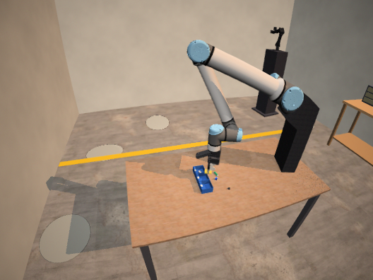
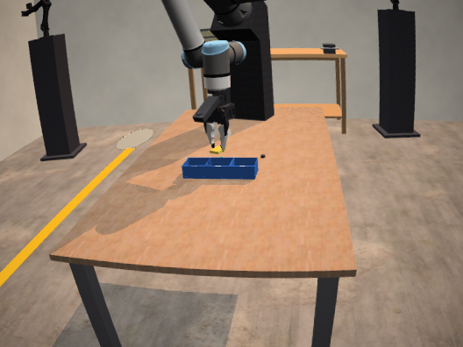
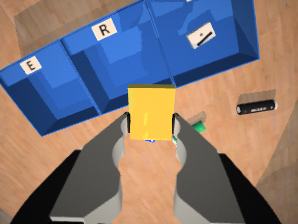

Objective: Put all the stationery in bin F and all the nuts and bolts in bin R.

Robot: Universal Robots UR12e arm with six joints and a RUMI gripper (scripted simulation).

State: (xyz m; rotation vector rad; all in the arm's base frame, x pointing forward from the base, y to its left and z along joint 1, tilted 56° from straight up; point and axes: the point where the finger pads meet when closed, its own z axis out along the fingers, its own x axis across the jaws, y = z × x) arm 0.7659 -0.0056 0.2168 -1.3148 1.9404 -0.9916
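My gripper (image 1: 208,170) (image 2: 218,148) (image 3: 151,114) is shut on a yellow block (image 3: 151,102), above the table beside the long side of the blue bin row (image 1: 207,189) (image 2: 219,172) (image 3: 85,91). The row stands upright with three compartments. In the wrist view the middle label reads R (image 3: 104,29); an end label looks like E or F (image 3: 30,65). The other end compartment's label is cut off; a white piece with a dark stroke (image 3: 201,35) shows inside. A small dark thing (image 1: 229,188) (image 2: 262,156), perhaps a nut, lies on the table.
A black cylinder (image 3: 256,107) lies near the far end compartment in the wrist view. A green cylinder (image 1: 215,173) (image 3: 199,127) and a small blue die (image 1: 216,179) lie near the row; the block mostly hides the die in the wrist view.
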